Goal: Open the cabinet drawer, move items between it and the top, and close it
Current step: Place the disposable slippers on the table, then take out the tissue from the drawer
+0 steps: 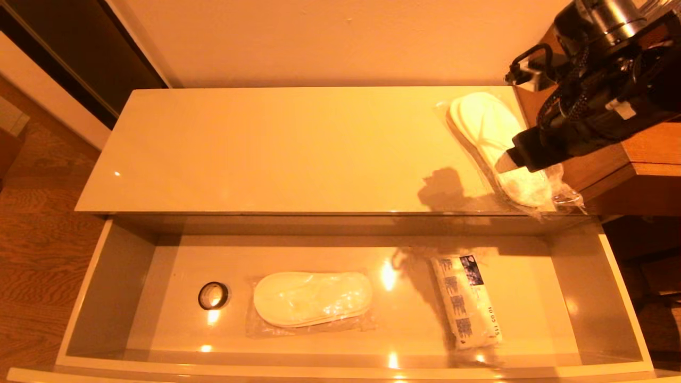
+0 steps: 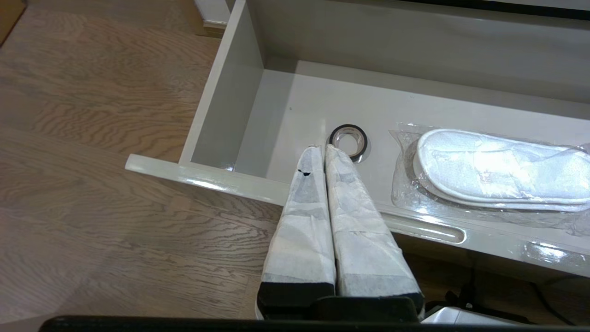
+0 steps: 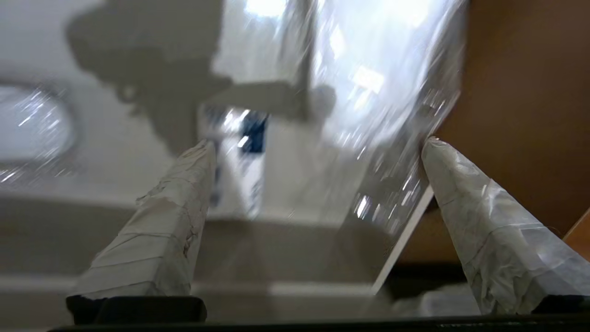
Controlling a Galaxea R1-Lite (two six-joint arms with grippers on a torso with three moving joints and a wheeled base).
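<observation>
The cabinet drawer [image 1: 111, 287] stands pulled out below the cream top [image 1: 292, 149]. Inside it lie a black tape ring [image 1: 213, 295], a bag of white slippers [image 1: 312, 306] and a white packet with blue print [image 1: 467, 300]. A second bag of slippers [image 1: 487, 133] lies on the top's right end. My right gripper [image 1: 509, 160] hovers over its near end, open, with its taped fingers [image 3: 184, 207] wide apart and nothing between them. My left gripper [image 2: 320, 148] is shut and empty, in front of the drawer's front edge [image 2: 207, 177] near the tape ring [image 2: 348, 140].
A taller brown wooden cabinet [image 1: 638, 159] adjoins the top on the right, under my right arm. Wood floor [image 1: 37, 255] lies to the left of the drawer. A wall runs behind the top.
</observation>
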